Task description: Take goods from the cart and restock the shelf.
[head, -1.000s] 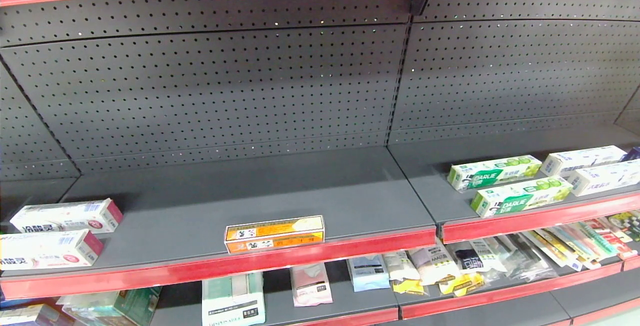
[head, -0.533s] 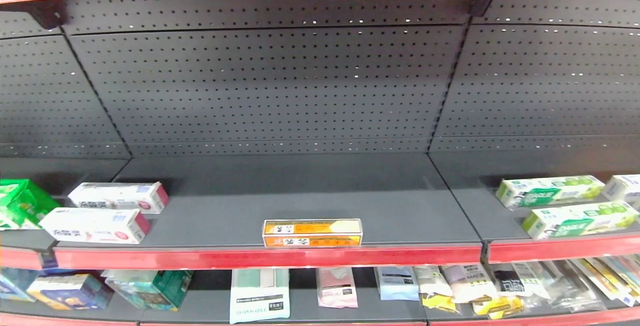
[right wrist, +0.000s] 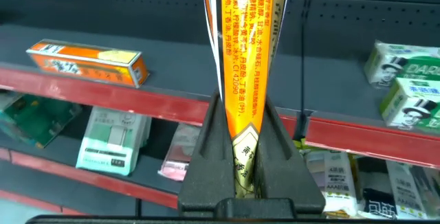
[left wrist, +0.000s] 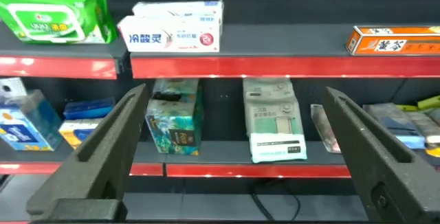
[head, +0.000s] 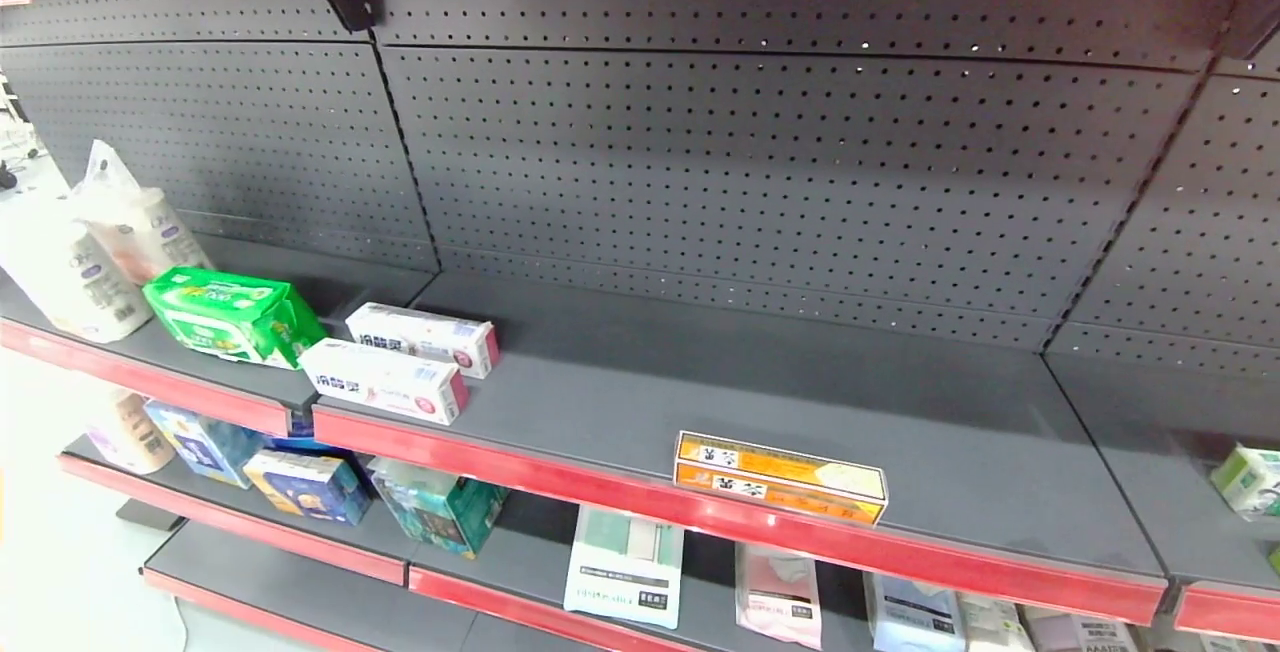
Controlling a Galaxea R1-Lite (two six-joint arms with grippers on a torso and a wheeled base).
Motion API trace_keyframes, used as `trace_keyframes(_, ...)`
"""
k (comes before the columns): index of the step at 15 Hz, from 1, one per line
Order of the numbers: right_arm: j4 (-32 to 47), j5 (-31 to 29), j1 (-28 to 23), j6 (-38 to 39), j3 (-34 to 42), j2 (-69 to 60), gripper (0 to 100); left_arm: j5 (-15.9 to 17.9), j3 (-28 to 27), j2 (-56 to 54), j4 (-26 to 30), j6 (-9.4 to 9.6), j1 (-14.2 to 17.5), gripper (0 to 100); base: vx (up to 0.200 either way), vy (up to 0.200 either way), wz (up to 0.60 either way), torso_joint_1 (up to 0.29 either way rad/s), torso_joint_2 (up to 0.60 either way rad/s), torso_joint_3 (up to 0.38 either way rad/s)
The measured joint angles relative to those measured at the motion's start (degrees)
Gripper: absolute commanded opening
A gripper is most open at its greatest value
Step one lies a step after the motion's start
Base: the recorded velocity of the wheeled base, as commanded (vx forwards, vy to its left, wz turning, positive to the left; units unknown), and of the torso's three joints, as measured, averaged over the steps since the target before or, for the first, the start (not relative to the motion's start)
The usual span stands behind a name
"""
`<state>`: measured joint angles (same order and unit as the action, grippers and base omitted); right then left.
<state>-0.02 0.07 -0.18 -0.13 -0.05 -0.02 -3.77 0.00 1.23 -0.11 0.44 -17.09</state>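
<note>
Firstly, head view, shelf (head: 700, 382): dark grey boards with red front lips, backed by a grey perforated panel (head: 780, 132). Pale floor (head: 50, 552) shows past its left end.
Head view, shelved orange box (head: 780, 477): lies flat along the front lip of the middle board. It is well apart from two white toothpaste boxes (head: 385, 380) farther left (one behind the other).
Head view, green pack (head: 232, 314): just beside those boxes on the neighbouring board, with white bagged bottles (head: 100, 252) at the far left.
Left wrist view, left gripper (left wrist: 235, 93): its two dark fingers stand wide apart with nothing between them. It faces the lower board, where packets (left wrist: 275, 124) lie.
Right wrist view, right gripper (right wrist: 242, 110): clamped tight on the held orange carton (right wrist: 244, 31), which stands upright between the fingers, out in front of the shelf.
Right wrist view, green-and-white boxes (right wrist: 405, 80): sit on the same level as the shelved orange box, well apart from it.
</note>
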Motion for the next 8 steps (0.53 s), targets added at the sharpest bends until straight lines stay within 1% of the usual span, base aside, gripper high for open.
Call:
trace_keyframes(3,0.0,0.0,0.0,0.1,0.0,0.0,0,0.0,0.0,-0.1,0.0,-0.06,0.0,100,0.000,0.000,0.00,0.000,0.00,0.000)
trace_keyframes(8,0.1,0.3,0.5,-3.3,-0.3,1.3,0,0.0,0.0,-0.7,0.0,-0.01,-0.5,100,0.000,0.000,0.00,0.000,0.00,0.000)
